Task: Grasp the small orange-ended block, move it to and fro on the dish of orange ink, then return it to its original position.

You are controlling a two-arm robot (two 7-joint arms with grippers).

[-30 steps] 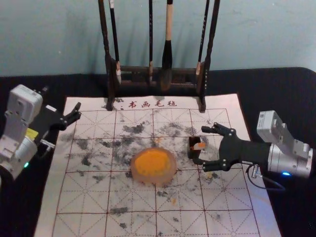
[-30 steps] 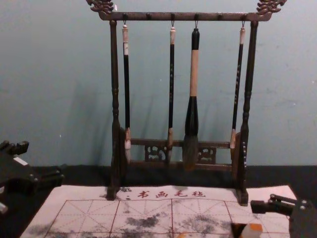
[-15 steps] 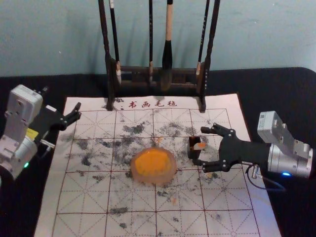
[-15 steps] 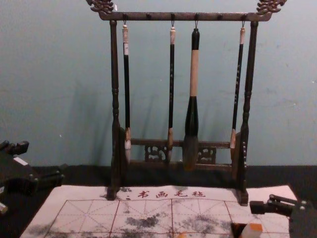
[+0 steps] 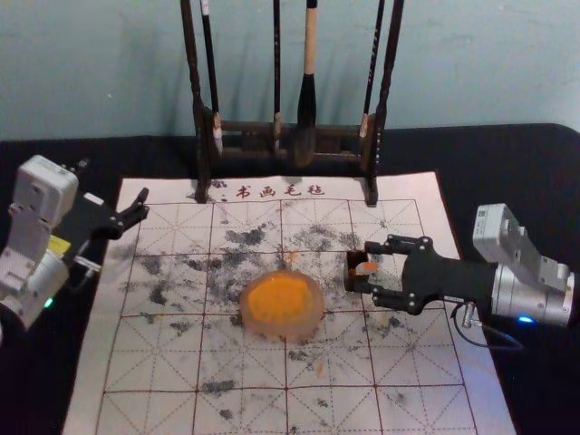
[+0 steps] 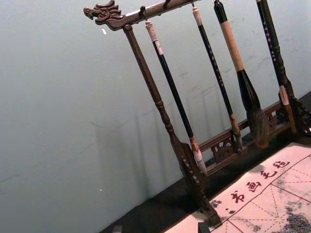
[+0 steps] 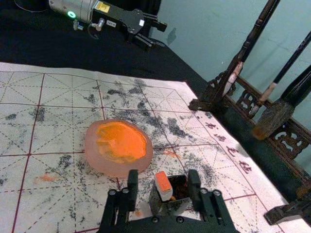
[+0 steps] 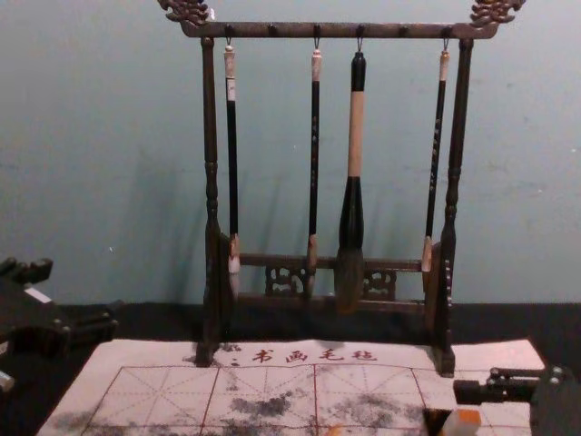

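The right gripper (image 5: 365, 266) is open with its narrowed fingers on either side of the small orange-ended block (image 5: 366, 268), which leans in a dark open box (image 5: 352, 277). In the right wrist view, the block's orange end (image 7: 163, 181) and the box (image 7: 167, 208) lie between the spread fingertips of the right gripper (image 7: 163, 177), a gap showing on the block's side. The dish (image 5: 314, 319) of orange ink (image 5: 279, 299) is left of the box. Parked at the mat's left edge is the open left gripper (image 5: 114, 186), its tips (image 6: 160, 228) barely showing in its wrist view.
A dark wooden rack (image 5: 254, 129) with several hanging brushes (image 8: 354, 136) stands at the mat's far edge. The gridded, ink-stained mat (image 5: 154, 362) lies flat on a black-covered table (image 5: 544, 172).
The right gripper's fingers have drawn closer together around the block and box. The left arm, box and dish have stayed where they were.
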